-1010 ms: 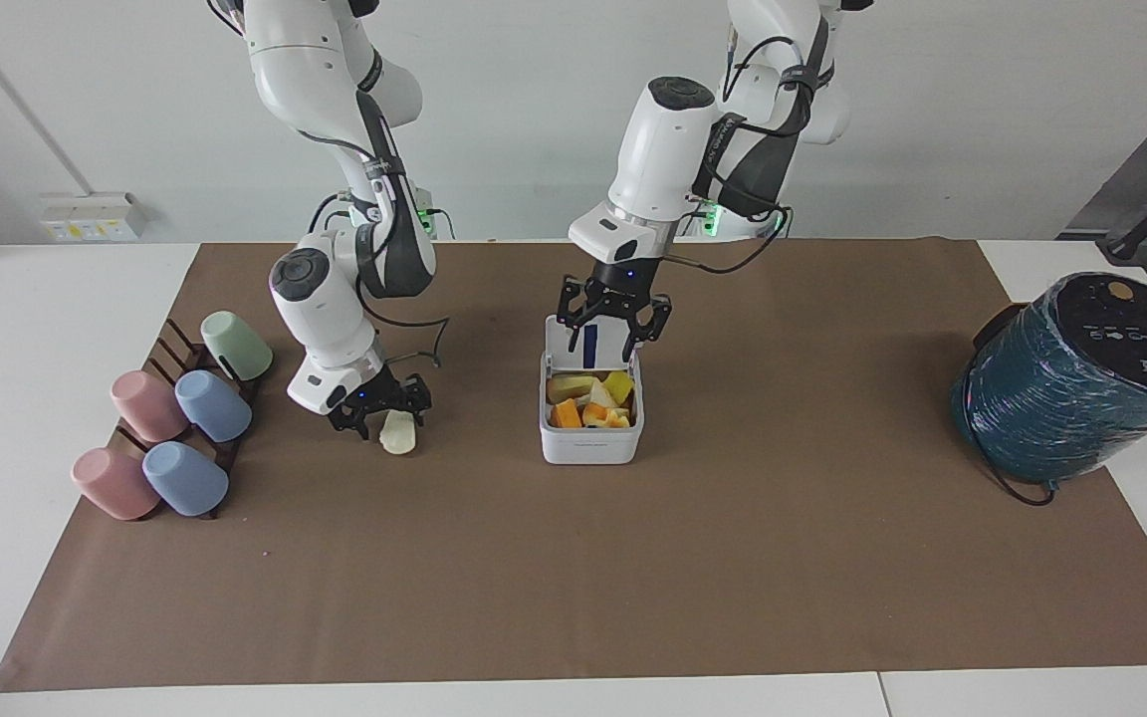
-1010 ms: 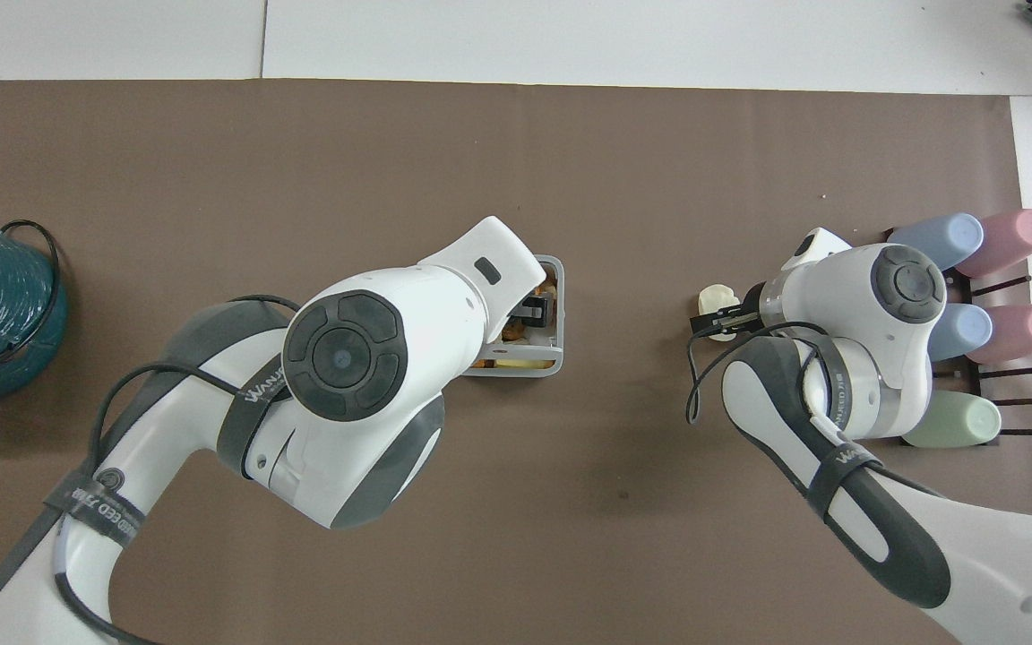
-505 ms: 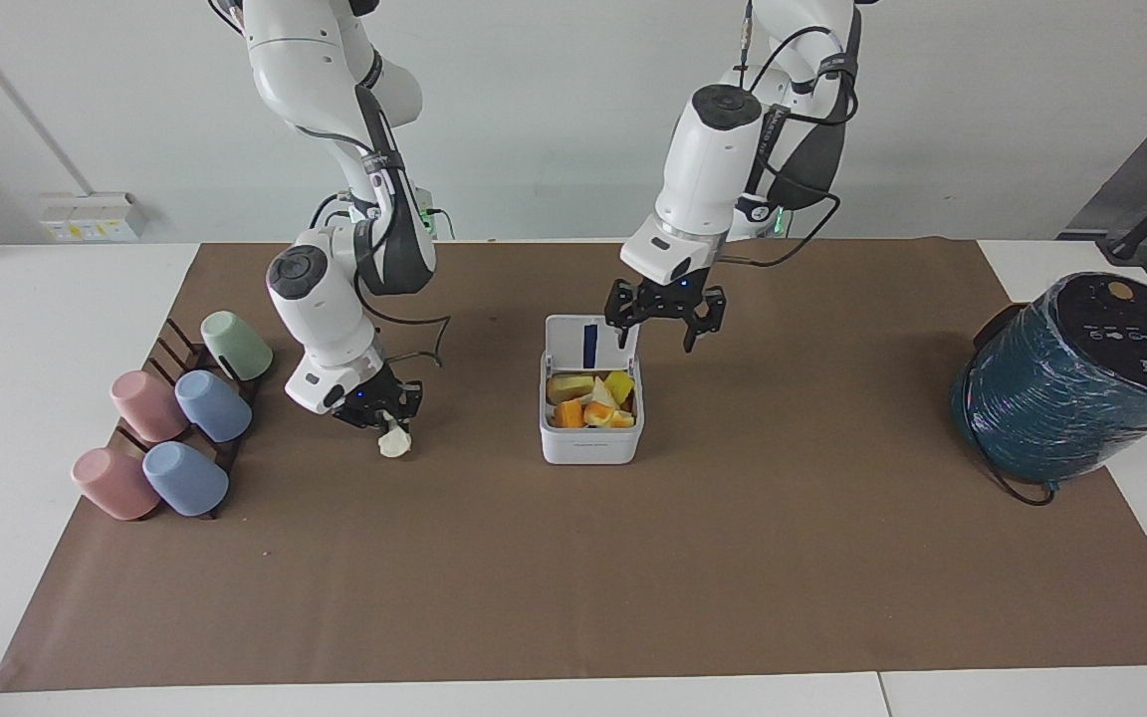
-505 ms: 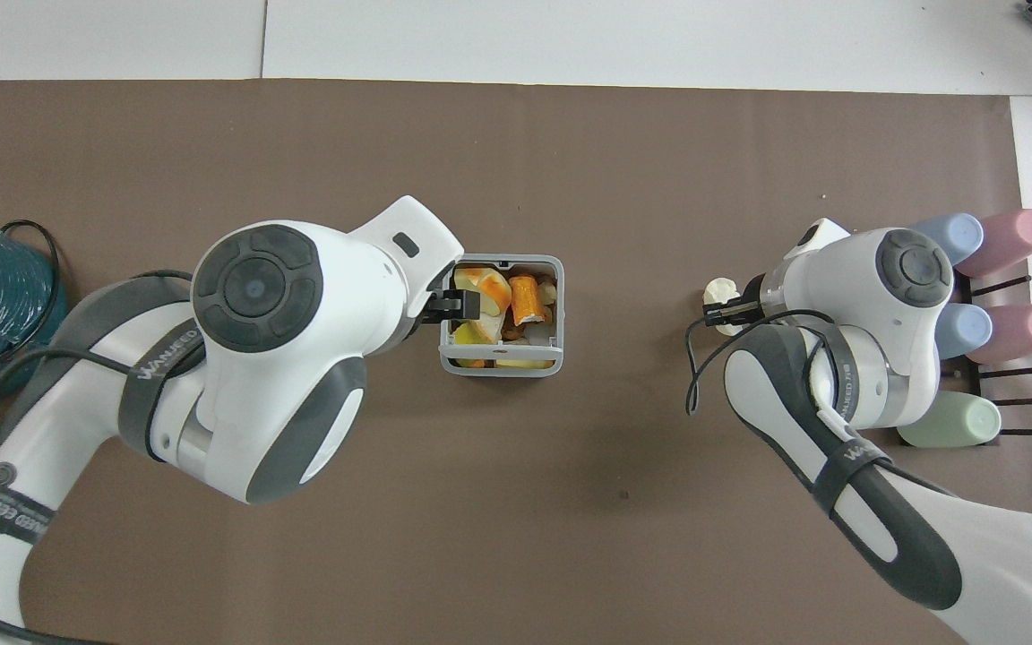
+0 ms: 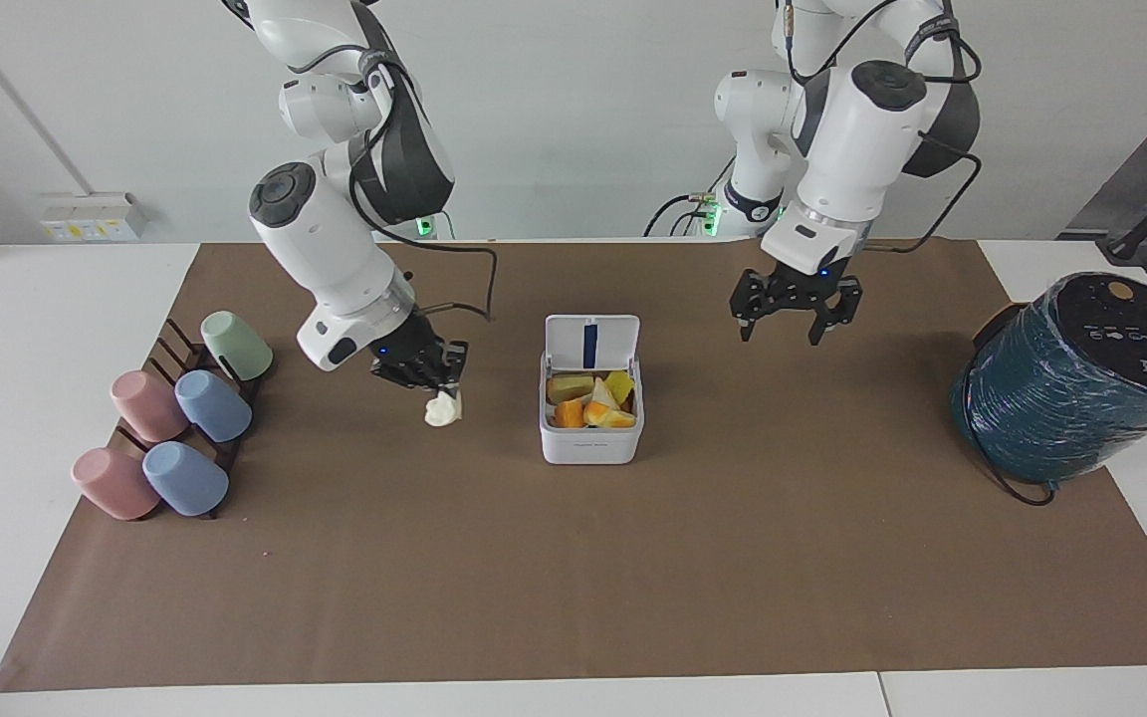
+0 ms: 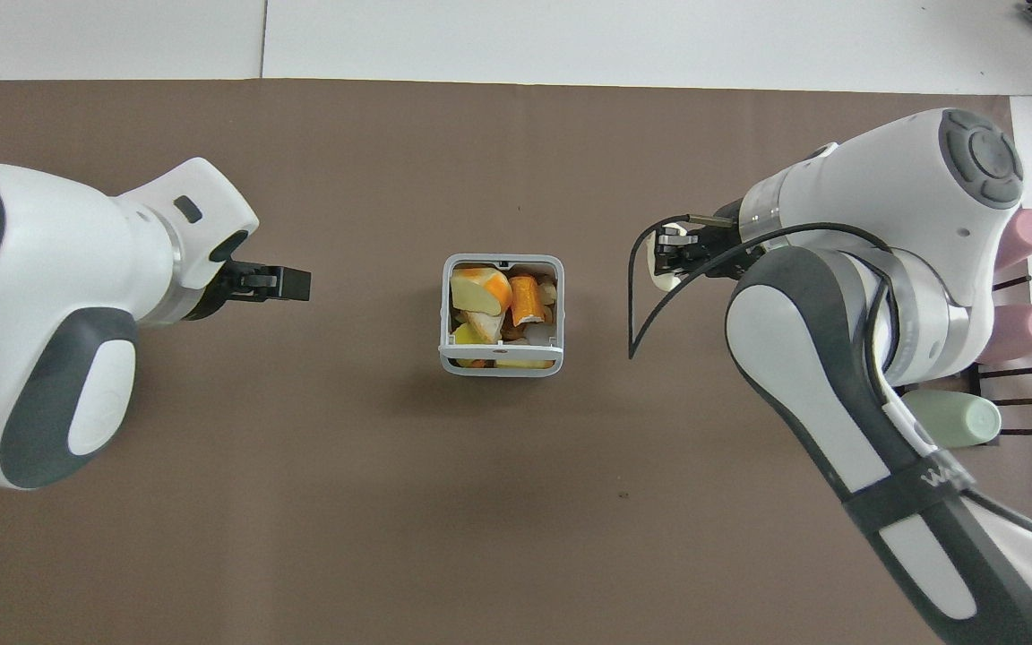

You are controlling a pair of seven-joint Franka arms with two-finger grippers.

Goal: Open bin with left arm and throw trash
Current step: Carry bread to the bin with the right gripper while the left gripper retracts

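Bin (image 5: 590, 441), white with a grey rim, stands at the middle of the brown mat (image 5: 573, 597), lid (image 5: 591, 342) hinged upright on the edge toward the robots, cavity filled with yellow and orange scraps (image 6: 494, 300). Teal cylinder (image 5: 1071, 383) lies at the mat's edge at the left arm's end of the table. Pastel cups (image 5: 175, 423) sit on a dark rack (image 5: 180, 349) at the right arm's end. Left gripper (image 5: 796, 329), fingers spread and empty, hangs over bare mat between bin and cylinder. Right gripper (image 5: 426, 381), raised over the mat between cups and bin, is clamped on a whitish lump (image 5: 443, 410) that hangs below its fingertips.
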